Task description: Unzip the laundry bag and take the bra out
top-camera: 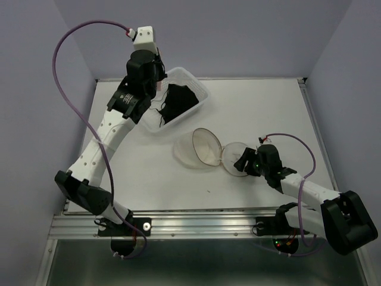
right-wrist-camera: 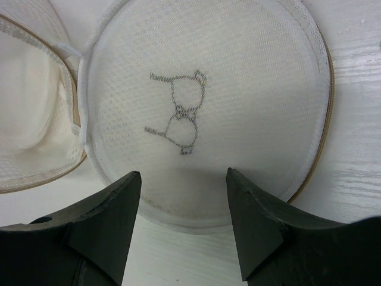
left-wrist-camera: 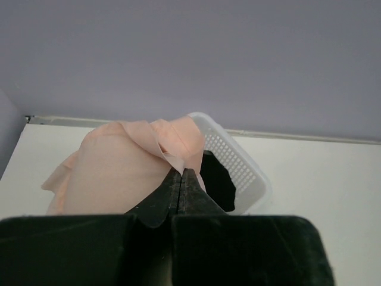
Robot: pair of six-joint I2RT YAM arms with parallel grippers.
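Note:
The round white mesh laundry bag (top-camera: pixel 205 148) lies unzipped and spread open in two halves at the table's middle. Its flat face with the dark bra outline (right-wrist-camera: pixel 196 71) fills the right wrist view, and the hollow half (right-wrist-camera: pixel 30 119) lies to its left. My right gripper (right-wrist-camera: pixel 181 176) is open and empty just at the near rim of that face; in the top view it (top-camera: pixel 241 162) is at the bag's right half. My left gripper (left-wrist-camera: pixel 181 173) is shut on the pale pink bra (left-wrist-camera: pixel 119 167), held over the white basket. A separate black item lies in the basket.
The rectangular white plastic basket (top-camera: pixel 199 88) stands at the back left of the table, also seen in the left wrist view (left-wrist-camera: pixel 238 161). Purple walls close in the back and sides. The left arm stretches across the table's left side.

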